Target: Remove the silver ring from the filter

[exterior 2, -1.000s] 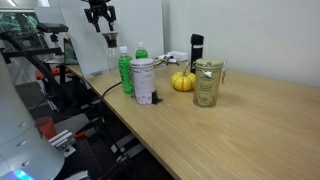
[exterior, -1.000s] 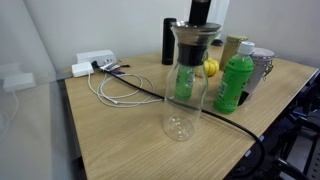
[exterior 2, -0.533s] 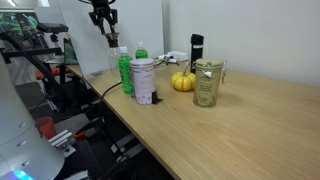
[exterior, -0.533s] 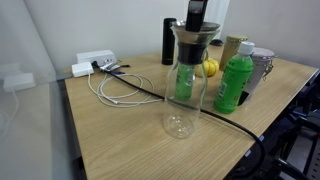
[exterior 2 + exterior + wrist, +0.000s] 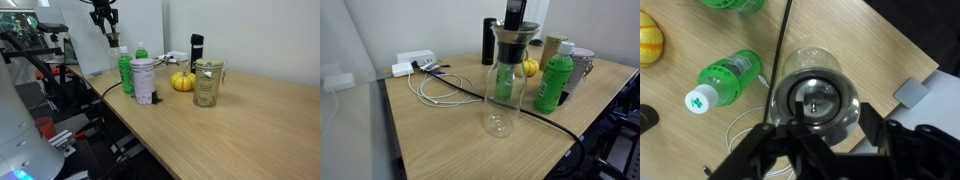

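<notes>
A clear glass carafe (image 5: 504, 90) stands mid-table with the dark conical filter (image 5: 514, 42) in its mouth. In the wrist view I look straight down into it: the filter's top is a wide shiny silver funnel with a dark ring inside it, at the carafe's rim. My gripper (image 5: 821, 120) hangs directly above the carafe mouth, open and empty, with one finger on each side of the rim. It shows just over the filter in both exterior views (image 5: 517, 12) (image 5: 104, 18). The silver top shows as a grey band in exterior view 1 but is hard to make out in exterior view 2.
A green bottle (image 5: 555, 84) stands close beside the carafe, with a pale lilac canister (image 5: 582, 66), a yellow pumpkin (image 5: 182, 81) and a tall black flask (image 5: 488, 42) behind. A black cable (image 5: 460, 95) and white cords run to a power strip (image 5: 412, 63). A gold canister (image 5: 207, 84) stands apart.
The gripper came down a little toward the carafe mouth a second ago. Since half a second ago it has hardly moved. The jaws stay open.
</notes>
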`<action>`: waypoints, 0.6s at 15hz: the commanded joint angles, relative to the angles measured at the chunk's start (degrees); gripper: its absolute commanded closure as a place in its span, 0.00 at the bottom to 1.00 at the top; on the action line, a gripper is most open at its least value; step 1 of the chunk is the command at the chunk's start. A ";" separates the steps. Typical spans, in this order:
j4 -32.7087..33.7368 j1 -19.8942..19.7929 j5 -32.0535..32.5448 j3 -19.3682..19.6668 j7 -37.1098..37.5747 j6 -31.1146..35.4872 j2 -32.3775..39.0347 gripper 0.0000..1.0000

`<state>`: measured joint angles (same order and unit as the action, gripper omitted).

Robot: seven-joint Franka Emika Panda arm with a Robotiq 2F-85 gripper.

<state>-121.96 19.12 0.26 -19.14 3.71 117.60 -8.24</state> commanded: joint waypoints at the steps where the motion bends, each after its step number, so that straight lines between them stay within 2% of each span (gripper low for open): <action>1: -0.09 -0.18 -0.43 -0.16 0.48 0.55 -0.18 0.51; 4: 0.22 -0.17 -0.63 -0.16 0.85 0.29 -0.30 0.61; 5: 0.58 -0.18 -0.55 -0.17 0.99 0.26 -0.56 0.62; 9: 0.68 -0.24 -0.40 -0.18 1.23 0.31 -0.61 0.53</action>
<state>-121.28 19.19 0.15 -19.15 4.28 117.60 -8.79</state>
